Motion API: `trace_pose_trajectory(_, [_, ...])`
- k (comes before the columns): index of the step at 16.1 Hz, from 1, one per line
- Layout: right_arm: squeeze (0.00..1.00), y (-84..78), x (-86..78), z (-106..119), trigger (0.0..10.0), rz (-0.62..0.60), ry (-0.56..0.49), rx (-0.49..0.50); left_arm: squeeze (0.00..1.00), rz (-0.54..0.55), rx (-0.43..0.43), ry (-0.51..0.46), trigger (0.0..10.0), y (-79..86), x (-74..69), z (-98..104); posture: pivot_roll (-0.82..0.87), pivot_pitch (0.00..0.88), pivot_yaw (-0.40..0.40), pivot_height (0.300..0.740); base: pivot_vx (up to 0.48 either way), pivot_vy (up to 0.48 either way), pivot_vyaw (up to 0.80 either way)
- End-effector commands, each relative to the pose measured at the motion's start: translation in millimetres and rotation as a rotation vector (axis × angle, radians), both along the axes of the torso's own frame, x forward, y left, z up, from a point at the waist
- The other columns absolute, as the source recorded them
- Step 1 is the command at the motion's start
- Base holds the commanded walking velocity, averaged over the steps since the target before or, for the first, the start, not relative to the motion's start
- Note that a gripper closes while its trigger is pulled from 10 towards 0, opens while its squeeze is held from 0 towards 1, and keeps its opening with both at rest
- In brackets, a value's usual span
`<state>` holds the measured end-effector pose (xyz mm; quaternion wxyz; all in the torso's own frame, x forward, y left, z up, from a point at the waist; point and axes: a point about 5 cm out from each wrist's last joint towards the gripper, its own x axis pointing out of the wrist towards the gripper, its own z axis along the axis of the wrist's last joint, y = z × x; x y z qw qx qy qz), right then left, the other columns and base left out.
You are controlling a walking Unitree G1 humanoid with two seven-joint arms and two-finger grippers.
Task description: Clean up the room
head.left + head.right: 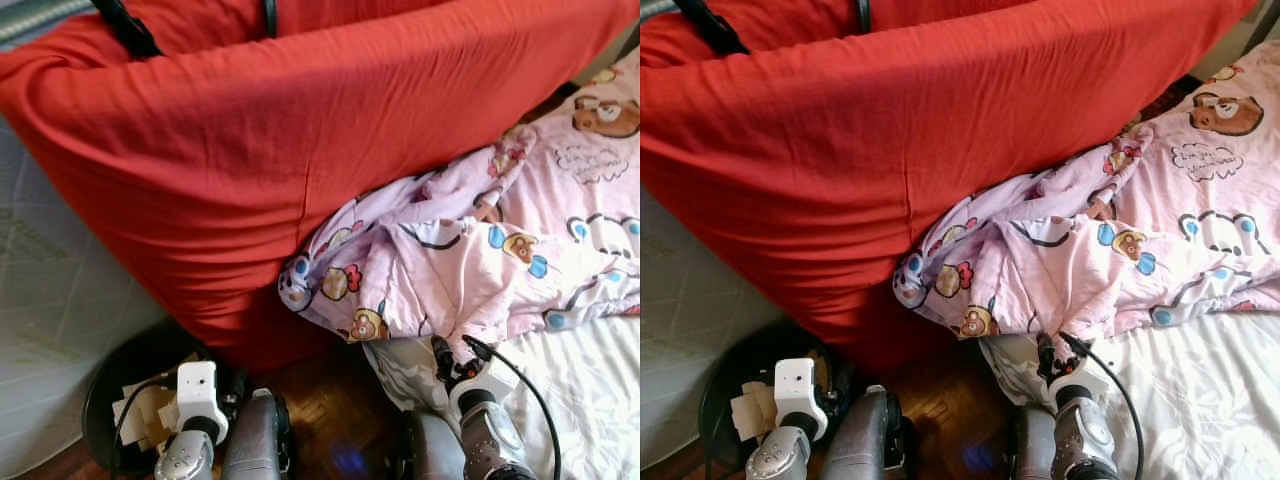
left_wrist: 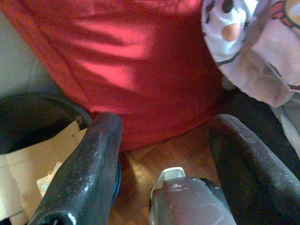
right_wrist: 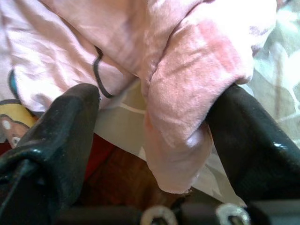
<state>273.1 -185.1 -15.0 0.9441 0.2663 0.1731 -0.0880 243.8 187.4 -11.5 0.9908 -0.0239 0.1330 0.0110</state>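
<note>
Bedside, looking down past the robot's chest. A pink cartoon-print blanket (image 1: 500, 250) lies rumpled across the bed, bears and small faces printed on it; its lower edge hangs over the mattress side toward the floor. Under it, a white sheet (image 1: 590, 390) with a faint leaf pattern.

Right gripper (image 3: 154, 140) is low at the bed edge, right at the blanket's hanging hem. Its two black fingers (image 3: 61, 136) stand apart, a thick fold of pink fabric lying between them; one finger touches the fold, the other is clear of it (so not clamped, as far as the wrist view shows).

Left gripper (image 2: 164, 154) is down near the floor, fingers (image 2: 89, 164) spread wide with nothing between them. It sits over wood parquet (image 1: 330, 410), just beside a round black bin (image 1: 120, 380) holding pieces of cardboard (image 1: 145, 410).

A large red fabric mass (image 1: 260, 160), cushion or bedding, cannot tell which, leans from upper left down to the floor, its lower end near the bin and touching the blanket's edge. A black strap (image 1: 125, 25) crosses its top. Pale quilted surface (image 1: 50, 300) at far left.
</note>
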Motion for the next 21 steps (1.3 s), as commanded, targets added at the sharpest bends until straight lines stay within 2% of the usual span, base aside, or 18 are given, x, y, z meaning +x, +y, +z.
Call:
trace_pose_trajectory(1, [0.0, 3.8, -7.2, -8, 10.0, -0.006, 0.044, -0.001, 0.0, -0.001, 0.014, 0.043, 10.0, 5.2, -11.2, -8, -0.03, 0.292, 0.093, 0.63, 0.0, 0.0, 0.0])
trace_pose_trajectory(7, [0.0, 1.9, -11.0, -11, 10.0, -0.059, 0.067, -0.012, 0.0, -0.018, 0.033, 0.053, 10.0, 8.5, -20.8, -9, -0.01, 0.319, 0.11, 0.63, 0.0, 0.0, 0.0])
trace_pose_trajectory(8, [0.0, 1.5, -11.2, -11, 4.8, -0.068, 0.068, -0.008, 0.0, -0.022, 0.037, 0.055, 10.0, 8.9, -22.0, -9, -0.01, 0.32, 0.112, 0.63, 0.0, 0.0, 0.0])
trace_pose_trajectory(9, [0.0, 1.0, -11.1, -11, 1.1, -0.072, 0.069, -0.007, 0.0, -0.024, 0.039, 0.056, 10.0, 9.1, -22.9, -9, -0.01, 0.321, 0.113, 0.63, 0.0, 0.0, 0.0])
trace_pose_trajectory(10, [0.0, 0.7, -10.6, -10, 0.0, -0.072, 0.069, -0.008, 0.0, -0.025, 0.042, 0.061, 10.0, 9.4, -23.8, -9, -0.01, 0.322, 0.113, 0.63, 0.0, 0.0, 0.0])
trace_pose_trajectory(21, [0.0, -1.2, -9.2, -9, 0.0, -0.067, 0.072, -0.023, 0.0, -0.015, 0.058, 0.081, 10.0, 10.3, -27.3, -11, -0.01, 0.315, 0.109, 0.63, 0.0, 0.0, 0.0])
